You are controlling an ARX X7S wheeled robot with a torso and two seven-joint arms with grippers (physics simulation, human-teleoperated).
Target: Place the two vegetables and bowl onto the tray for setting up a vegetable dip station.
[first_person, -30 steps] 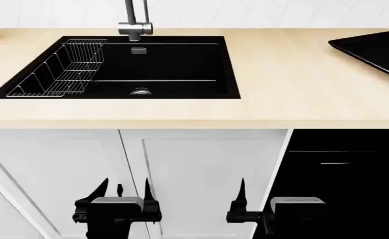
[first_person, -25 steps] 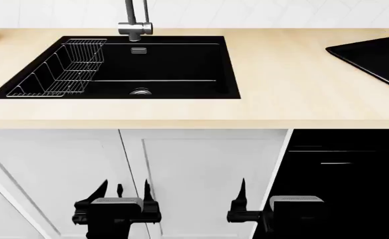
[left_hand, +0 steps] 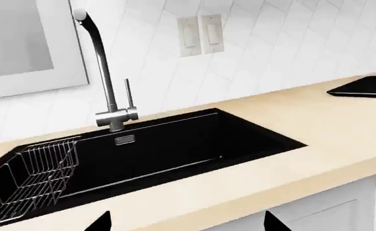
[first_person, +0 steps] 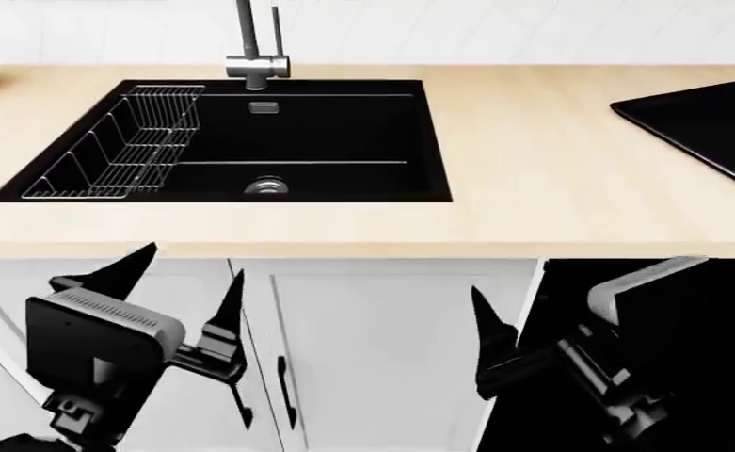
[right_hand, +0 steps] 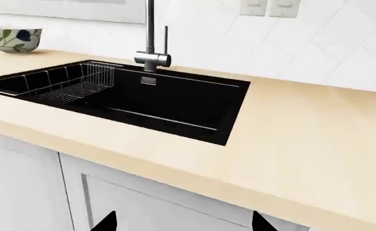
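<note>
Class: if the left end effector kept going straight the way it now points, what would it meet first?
Probably the front edge of the countertop, with the sink just beyond it; depth is unclear.

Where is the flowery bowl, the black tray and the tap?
bowl (right_hand: 12, 39), right wrist view, on its painted outside wall.
tray (first_person: 706, 127), head view, on its flat black floor.
tap (left_hand: 114, 117), left wrist view, on its metal base by the sink.

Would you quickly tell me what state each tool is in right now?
Left tool: open, holding nothing, below the counter edge.
Right tool: cannot be told; only one finger shows clearly, and nothing is seen in it.
</note>
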